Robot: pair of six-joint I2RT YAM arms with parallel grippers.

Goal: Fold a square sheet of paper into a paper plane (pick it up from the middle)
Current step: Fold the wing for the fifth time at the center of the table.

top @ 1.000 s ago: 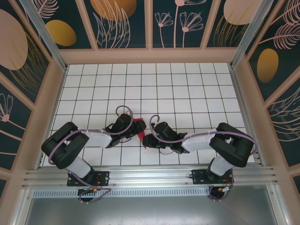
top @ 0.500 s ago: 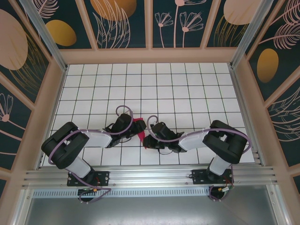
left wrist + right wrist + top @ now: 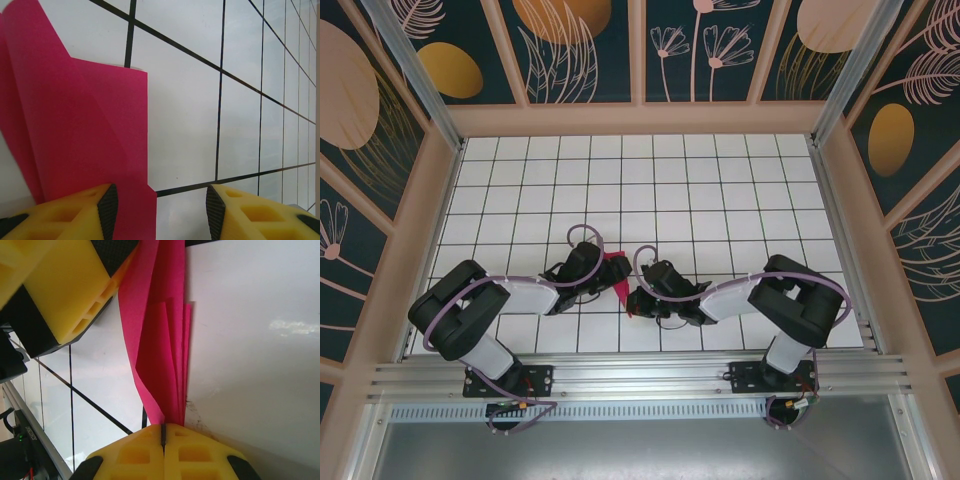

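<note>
Left arm point(image 3: 470, 315) and right arm point(image 3: 800, 305) are seen black-jointed, white-shelled, looped with purple cables point(image 3: 582, 231); left gripper point(image 3: 161, 205) and right gripper point(image 3: 163, 434) are shown yellow, black-tipped.

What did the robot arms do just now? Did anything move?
The right gripper closed on the folded pink paper, and its arm's elbow swung slightly toward the middle. The left gripper stayed open beside the paper, its arm still; the paper kept its place.

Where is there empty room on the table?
The far part of the table, up to the back wall, is bare. The front middle is crowded: the left end effector and right end effector meet at the pink paper.
</note>
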